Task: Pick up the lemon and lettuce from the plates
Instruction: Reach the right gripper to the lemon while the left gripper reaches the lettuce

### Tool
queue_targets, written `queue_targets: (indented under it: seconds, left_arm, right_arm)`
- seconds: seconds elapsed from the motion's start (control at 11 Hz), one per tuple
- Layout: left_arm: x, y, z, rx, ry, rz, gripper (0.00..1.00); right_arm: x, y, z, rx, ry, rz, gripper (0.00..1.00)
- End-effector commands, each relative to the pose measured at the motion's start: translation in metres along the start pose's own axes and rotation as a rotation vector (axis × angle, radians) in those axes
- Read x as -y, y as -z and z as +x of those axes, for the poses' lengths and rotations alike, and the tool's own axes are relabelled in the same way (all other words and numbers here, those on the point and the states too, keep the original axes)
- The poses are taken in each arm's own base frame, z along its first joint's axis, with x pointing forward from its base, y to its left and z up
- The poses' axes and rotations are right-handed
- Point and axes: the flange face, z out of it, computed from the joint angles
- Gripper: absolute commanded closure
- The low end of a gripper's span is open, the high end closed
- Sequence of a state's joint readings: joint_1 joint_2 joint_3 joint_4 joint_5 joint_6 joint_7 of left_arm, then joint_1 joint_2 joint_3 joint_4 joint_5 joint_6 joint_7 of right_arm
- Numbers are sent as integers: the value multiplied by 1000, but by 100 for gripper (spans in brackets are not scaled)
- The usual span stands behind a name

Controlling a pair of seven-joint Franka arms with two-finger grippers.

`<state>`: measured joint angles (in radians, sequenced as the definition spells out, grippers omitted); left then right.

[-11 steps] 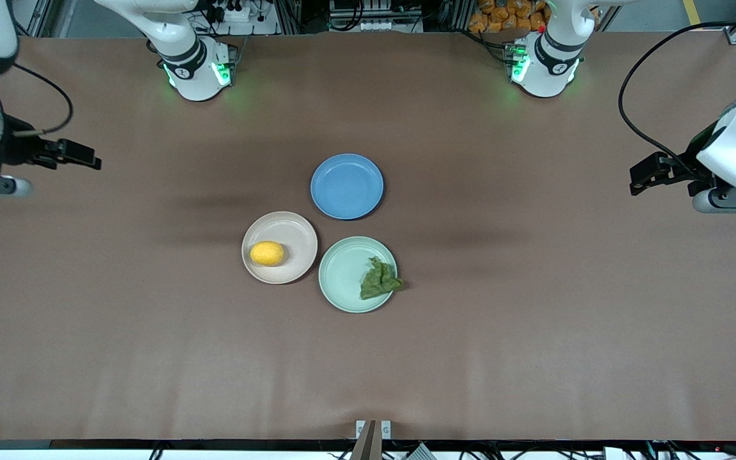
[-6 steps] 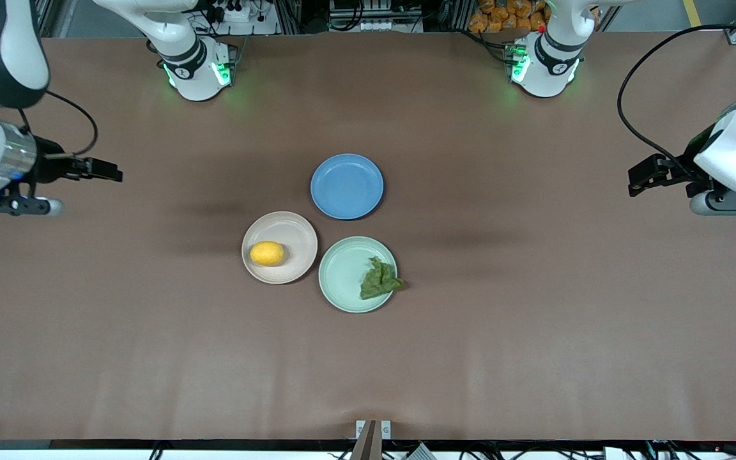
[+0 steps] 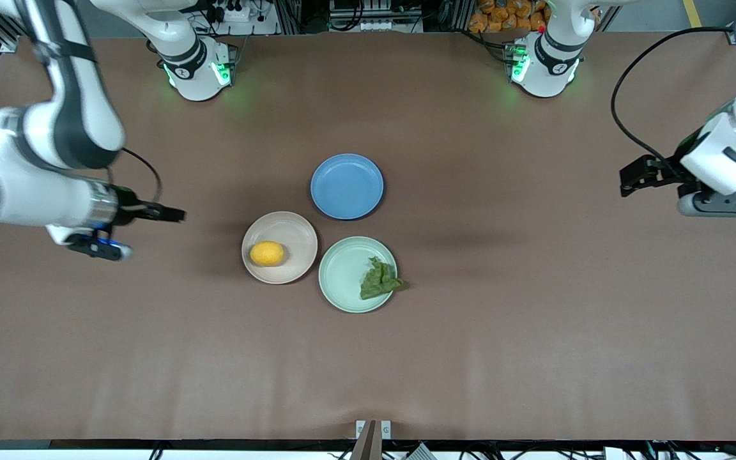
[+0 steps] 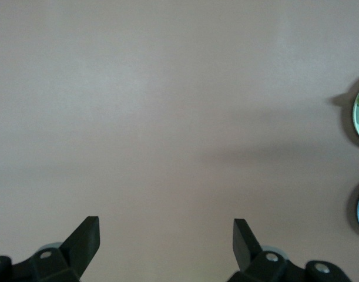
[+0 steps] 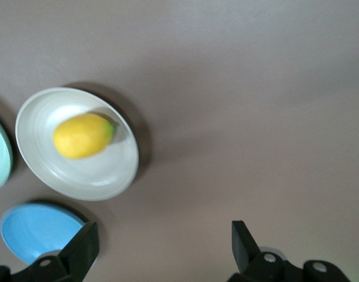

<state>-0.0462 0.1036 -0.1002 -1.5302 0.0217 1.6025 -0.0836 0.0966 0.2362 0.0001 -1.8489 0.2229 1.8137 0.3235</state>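
Front view, as I read it: lemon (image 3: 267,253) sits on the beige-pink plate (image 3: 294,234), lettuce (image 3: 379,279) on the mint plate (image 3: 342,275), draped over its rim. Right gripper (image 3: 173,214) hovers over bare table beside the lemon's plate, fingers spread, empty. Left gripper (image 3: 628,179) waits at its own end, fingers apart, empty.

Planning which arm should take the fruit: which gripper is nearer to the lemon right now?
Right. The right gripper is open over bare table toward the right arm's end, short of the lemon on the beige plate. The left gripper is open over the left arm's end.
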Motion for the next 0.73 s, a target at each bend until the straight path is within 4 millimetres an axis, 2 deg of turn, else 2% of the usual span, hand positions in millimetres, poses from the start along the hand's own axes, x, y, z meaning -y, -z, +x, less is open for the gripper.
queue_targets:
  seconds: [0.0,0.27,0.45,0.64]
  left_arm:
    - [-34,-34,16,51,-2,1,0]
    - [-65,-72,34,65,-17,-69,0]
    - [-95,-102,43,85,-8,-117,0]
    - [-142,-140,48,108,22,-132,0]
  right_arm:
    - [47,-33,21,-30,-130,-63,0]
    - [73,-60,34,-29,-225,-97,0]
    - [80,-70,44,-52,-234,-117,0]
    - [97,-80,42,-87,-197,-112,0]
